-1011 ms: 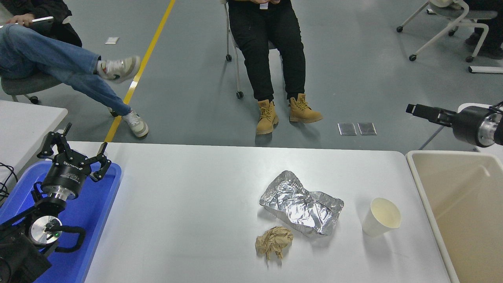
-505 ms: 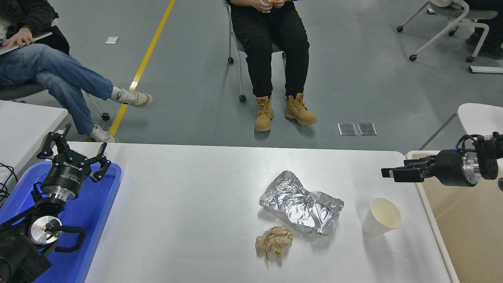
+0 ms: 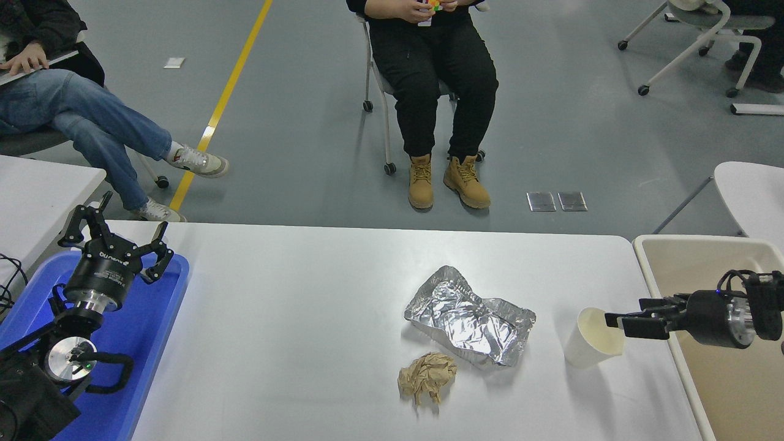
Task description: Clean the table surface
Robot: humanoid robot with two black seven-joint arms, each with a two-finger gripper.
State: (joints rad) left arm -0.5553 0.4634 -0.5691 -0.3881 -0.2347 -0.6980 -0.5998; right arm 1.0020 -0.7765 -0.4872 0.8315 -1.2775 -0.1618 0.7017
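Observation:
The white table surface (image 3: 294,318) carries a crumpled foil tray (image 3: 468,321), a ball of brown paper (image 3: 427,376) in front of it, and a white paper cup (image 3: 591,339) standing upright. My right gripper (image 3: 623,312) reaches in from the right edge, pointing left. It stands open, its fingertips at the cup's right rim, with nothing seen held. My left gripper (image 3: 119,231) is parked open over the blue tray (image 3: 153,343) at the lower left.
A beige bin (image 3: 704,257) adjoins the table's right end, under my right arm. Two people sit on chairs beyond the far edge, one at top centre (image 3: 435,79), one at top left (image 3: 79,116). Another white table (image 3: 37,190) stands at the left.
My right gripper has come down and forward from high above the bin to the cup's rim. The seated people shifted their legs. The left arm has not moved.

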